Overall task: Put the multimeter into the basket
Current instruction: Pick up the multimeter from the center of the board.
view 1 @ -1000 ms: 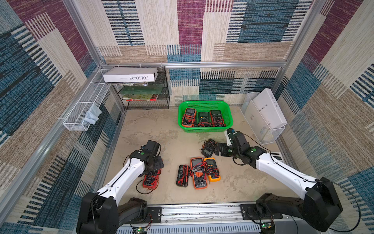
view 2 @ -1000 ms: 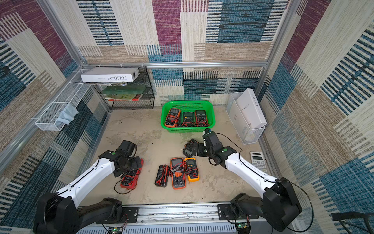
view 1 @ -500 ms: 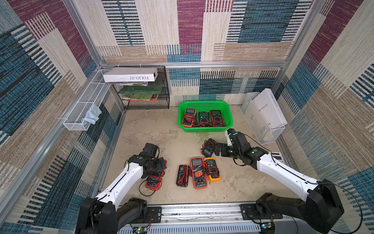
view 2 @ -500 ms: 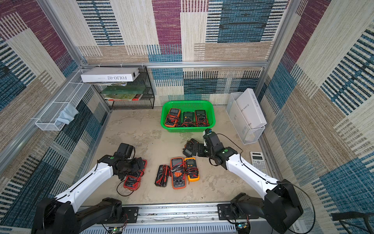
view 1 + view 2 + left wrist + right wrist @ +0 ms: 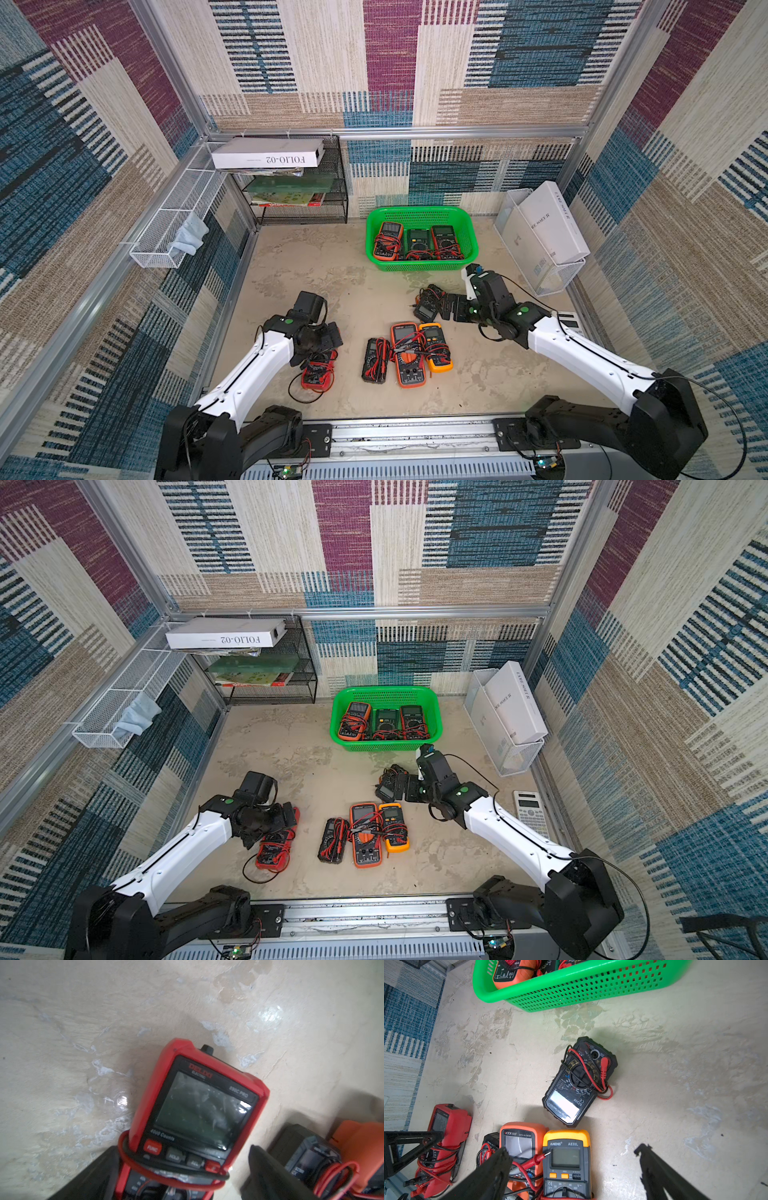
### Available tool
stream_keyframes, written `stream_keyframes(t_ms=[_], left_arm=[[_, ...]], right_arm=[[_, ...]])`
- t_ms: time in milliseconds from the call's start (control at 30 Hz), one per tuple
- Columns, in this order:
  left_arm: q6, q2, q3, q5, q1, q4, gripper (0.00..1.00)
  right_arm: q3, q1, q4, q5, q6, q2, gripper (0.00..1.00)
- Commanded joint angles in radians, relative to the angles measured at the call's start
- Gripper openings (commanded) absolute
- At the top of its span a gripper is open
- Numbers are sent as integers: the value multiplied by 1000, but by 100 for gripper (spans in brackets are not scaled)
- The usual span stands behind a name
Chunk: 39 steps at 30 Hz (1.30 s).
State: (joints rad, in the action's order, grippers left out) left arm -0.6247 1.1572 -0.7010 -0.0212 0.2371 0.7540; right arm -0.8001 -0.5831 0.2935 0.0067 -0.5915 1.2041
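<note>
So the green basket [image 5: 420,212] sits at the back of the bench [image 5: 332,270] with three meters already lying in it side by side. Five more are out on the bench.

The left gripper [image 5: 182,1147] is spread wide and down low over the red multimeter [image 5: 199,1105]. In the left wrist view its jaws flank the case about level with the button row, and it doesn't look like they're pinching yet. That meter lies near the front on the robot's left, well apart from the basket. Its leads are wound round the body, probably to keep it in one bundle, though in both top views a loop of black lead trails off onto the bench and might drag.

The right gripper [image 5: 573,1148] is wide too and holding nothing. The black multimeter [image 5: 579,1082] lies ahead of its jaws, between them and the basket, turned off square. Looks like both arms are lining up a pick, with the red one closest to getting grabbed.
</note>
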Motion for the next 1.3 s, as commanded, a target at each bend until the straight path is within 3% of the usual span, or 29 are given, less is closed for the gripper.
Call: stream_keyframes(t_ms=[0, 600, 767, 833, 933, 1267], left_arm=[[19, 40, -12, -6, 0, 19, 100], [-22, 181, 19, 45, 18, -24, 100], [-27, 226, 17, 21, 20, -56, 94], [-27, 242, 16, 12, 20, -66, 88], [-25, 249, 14, -5, 22, -73, 73], [-14, 213, -14, -76, 30, -81, 9]], right_arm=[[-8, -1, -14, 8, -5, -5, 99], [-9, 3, -25, 3, 7, 5, 100], [-10, 3, -21, 3, 9, -1, 100], [-10, 3, -21, 3, 10, -2, 99], [-12, 3, -21, 0, 9, -3, 100], [-35, 3, -35, -11, 14, 37, 99]])
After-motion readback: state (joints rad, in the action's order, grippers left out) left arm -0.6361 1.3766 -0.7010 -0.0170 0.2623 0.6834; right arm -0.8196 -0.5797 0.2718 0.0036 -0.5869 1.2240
